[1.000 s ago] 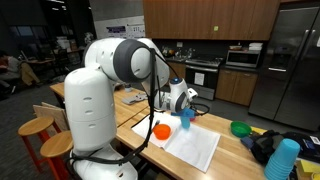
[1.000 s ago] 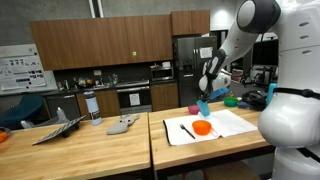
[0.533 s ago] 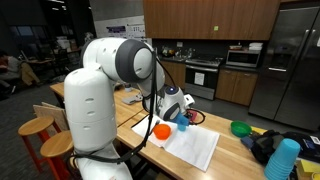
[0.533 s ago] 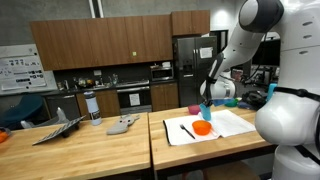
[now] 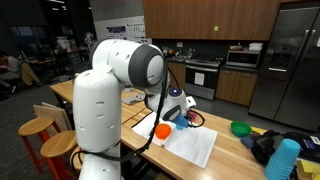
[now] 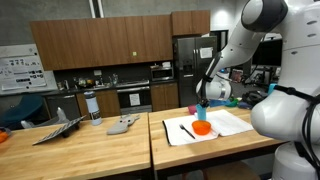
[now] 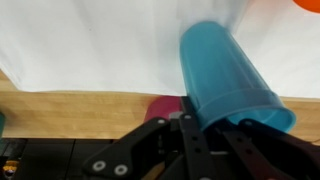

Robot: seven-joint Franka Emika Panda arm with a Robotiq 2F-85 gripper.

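My gripper (image 7: pixel 205 128) is shut on the rim of a blue plastic cup (image 7: pixel 225 72), one finger inside it and one outside. The cup hangs tilted just above a white sheet (image 7: pixel 90 45) on the wooden table (image 7: pixel 60 115). In both exterior views the gripper (image 5: pixel 178 106) (image 6: pixel 206 98) holds the cup (image 5: pixel 184 119) (image 6: pixel 204 108) low over the sheet (image 5: pixel 197 147) (image 6: pixel 228 123), close beside an orange bowl (image 5: pixel 161 131) (image 6: pixel 202 128). A corner of that bowl (image 7: pixel 306 4) shows at the top right of the wrist view.
A black marker (image 6: pixel 186 130) lies on the sheet near the bowl. A dark red object (image 7: pixel 163 106) sits under the gripper at the sheet's edge. A green bowl (image 5: pixel 241 128) and a stack of blue cups (image 5: pixel 283 160) stand further along the table. Stools (image 5: pixel 35 128) stand beside it.
The arm has come down a little and moved the blue cup slightly, still low over the sheet. The grip has not changed.
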